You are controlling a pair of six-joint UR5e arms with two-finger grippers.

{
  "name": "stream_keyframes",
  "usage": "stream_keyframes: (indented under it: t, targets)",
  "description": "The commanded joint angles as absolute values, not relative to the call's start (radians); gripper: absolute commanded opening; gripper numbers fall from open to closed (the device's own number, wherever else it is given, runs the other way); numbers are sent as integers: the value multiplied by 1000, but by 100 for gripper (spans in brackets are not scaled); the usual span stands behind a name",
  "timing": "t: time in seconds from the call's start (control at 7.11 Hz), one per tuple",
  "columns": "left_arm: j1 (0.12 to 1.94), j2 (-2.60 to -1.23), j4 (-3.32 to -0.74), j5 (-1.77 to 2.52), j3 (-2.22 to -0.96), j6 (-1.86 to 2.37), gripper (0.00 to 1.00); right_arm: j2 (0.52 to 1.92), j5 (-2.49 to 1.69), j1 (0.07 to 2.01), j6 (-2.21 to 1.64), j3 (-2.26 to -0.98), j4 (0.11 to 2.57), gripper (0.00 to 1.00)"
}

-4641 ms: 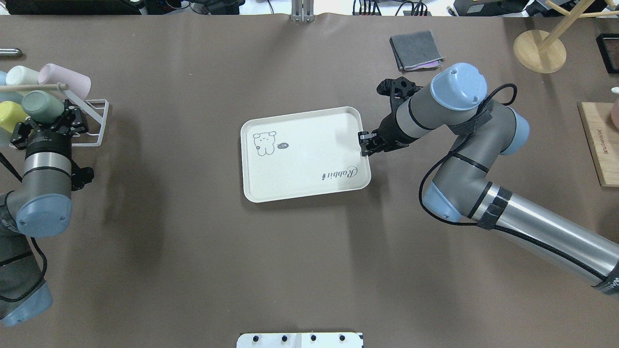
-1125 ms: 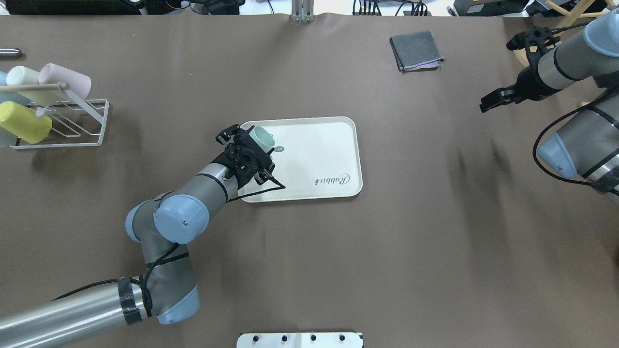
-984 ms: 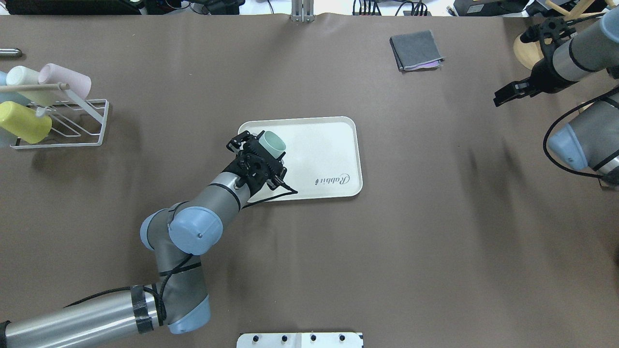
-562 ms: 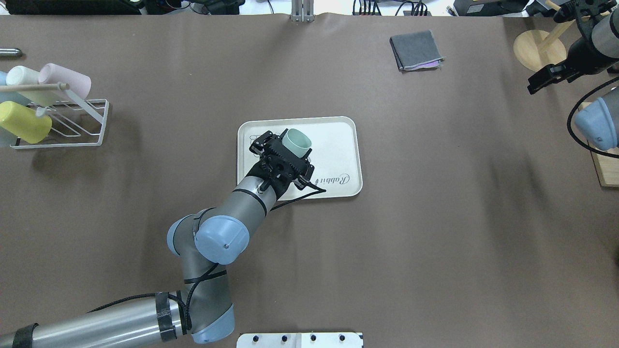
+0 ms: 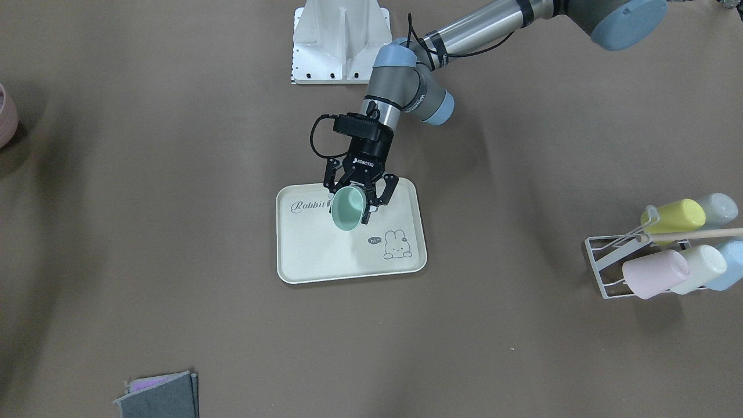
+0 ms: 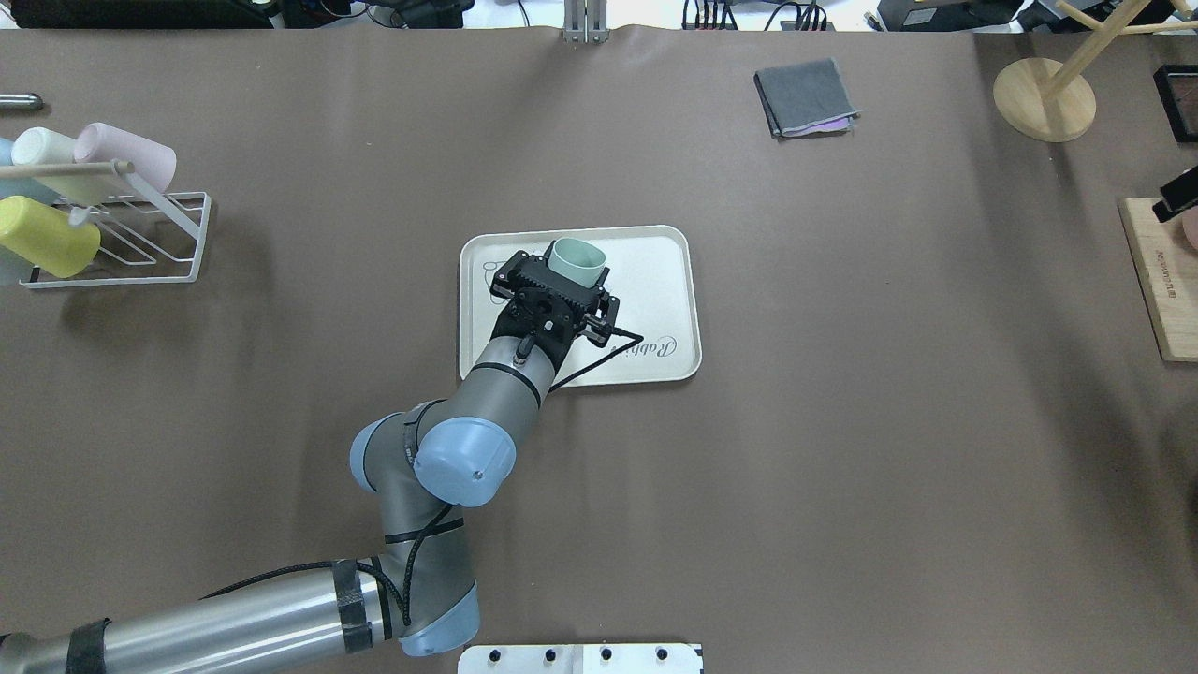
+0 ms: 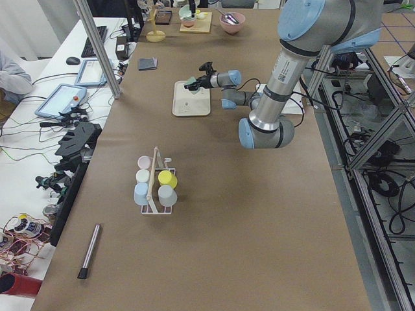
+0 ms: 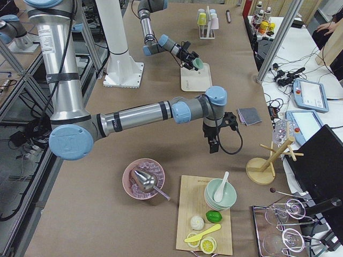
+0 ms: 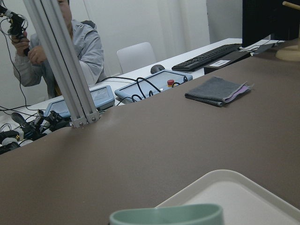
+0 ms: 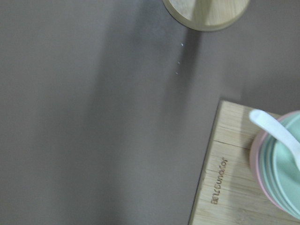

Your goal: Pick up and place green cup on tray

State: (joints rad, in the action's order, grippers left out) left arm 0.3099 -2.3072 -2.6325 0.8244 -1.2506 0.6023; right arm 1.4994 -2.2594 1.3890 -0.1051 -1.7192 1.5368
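**A:** Where do we stand, starting from our own side of the tray [image 6: 655, 281]?

**B:** Our left claw [image 5: 350, 210] reaches in over the tray's near rim, clamped tight on the green cup [image 5: 347, 205]. We count the pick-up as done.

**A:** And the cup itself?

**B:** It hangs over the tray, between the Rabbit script [image 5: 306, 205] and the bunny drawing [image 5: 397, 244]. It is tipped over, with its mouth facing away from us. In the side views it looks lifted clear of the tray floor, so we judge the placing is what we have left: turn it upright, lower it, let go.

**A:** Anything past the tray?

**B:** A folded grey cloth [image 6: 807, 96] lies on the bench [image 6: 842, 468], well beyond the tray's far rim. Our right claw [image 8: 213, 143] is well off to the tray's right, near a wooden board [image 6: 1161, 281]. It is open.
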Motion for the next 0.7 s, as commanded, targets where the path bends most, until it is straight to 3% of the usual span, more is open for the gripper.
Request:
stream_keyframes:
  t: [0.0, 0.56]
  targets:
    - [310, -2329, -2609, 781, -1195, 615, 40, 1606, -2339, 1537, -42, -1752, 1546, 100]
    - [308, -2330, -2549, 747, -1160, 624, 40, 1666, -2327, 1568, -41, -1786, 1549, 100]
